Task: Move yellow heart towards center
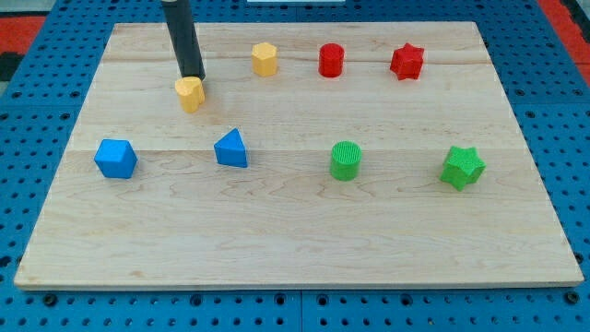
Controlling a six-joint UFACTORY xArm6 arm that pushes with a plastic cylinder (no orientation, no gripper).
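Note:
The yellow heart (190, 94) lies on the wooden board (295, 240) in the upper left part of the view. My tip (192, 77) stands right at the heart's top edge, touching or almost touching it from the view's top. The dark rod rises from there to the view's top edge.
A yellow hexagon (265, 59), a red cylinder (331, 60) and a red star (407, 62) line the top. A blue cube (115, 159), a blue triangle (231, 148), a green cylinder (346, 160) and a green star (462, 168) form the middle row.

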